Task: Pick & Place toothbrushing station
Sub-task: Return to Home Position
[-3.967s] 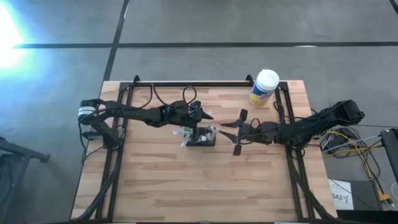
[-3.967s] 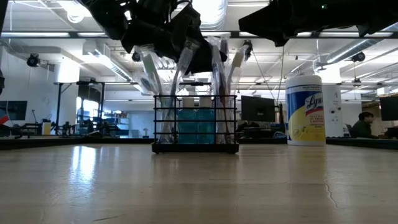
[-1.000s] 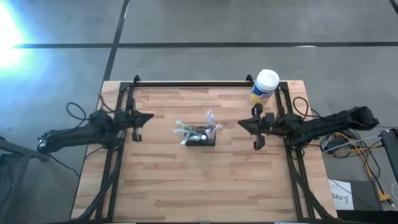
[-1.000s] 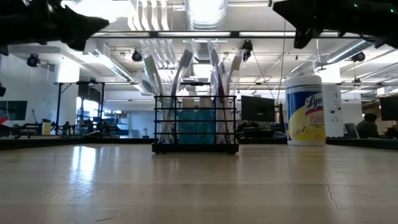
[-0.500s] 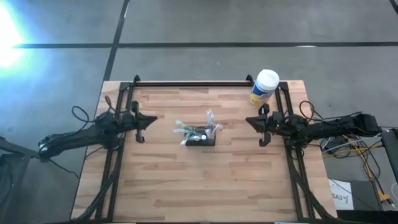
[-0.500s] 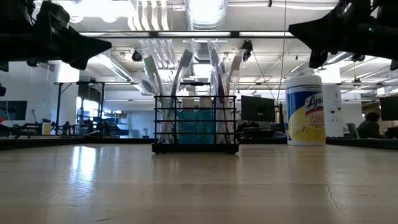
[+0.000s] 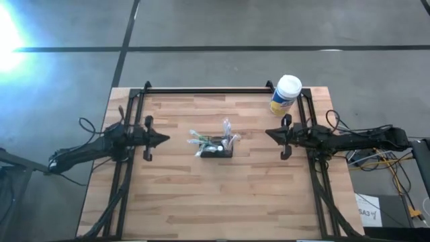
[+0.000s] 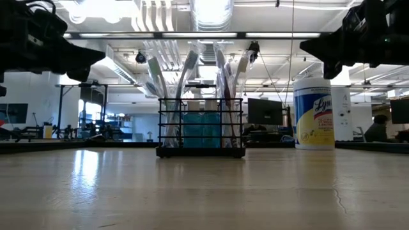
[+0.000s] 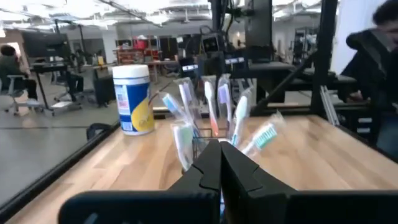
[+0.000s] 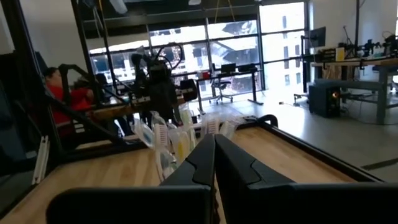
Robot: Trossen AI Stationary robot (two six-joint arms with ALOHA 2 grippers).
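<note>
1. The toothbrushing station [image 7: 216,152] stands upright near the middle of the table [image 7: 201,202], with toothbrushes [image 8: 190,67] leaning out of its top.
2. The left gripper [image 7: 166,140] hangs over the table's left side, well apart from the station. Its fingers are pressed together and hold nothing.
3. The right gripper [image 7: 268,133] hangs over the right side, pointing at the station, likewise closed and empty.
4. A yellow canister [image 7: 285,95] with a white lid stands at a right-hand corner, near the right arm.

The organiser [image 7: 216,150] is black wire mesh, and blue shows through its grid in the low view. The canister [image 7: 285,95] is yellow with a white lid — the surface [image 7: 201,195], pale wood in plank stripes.
</note>
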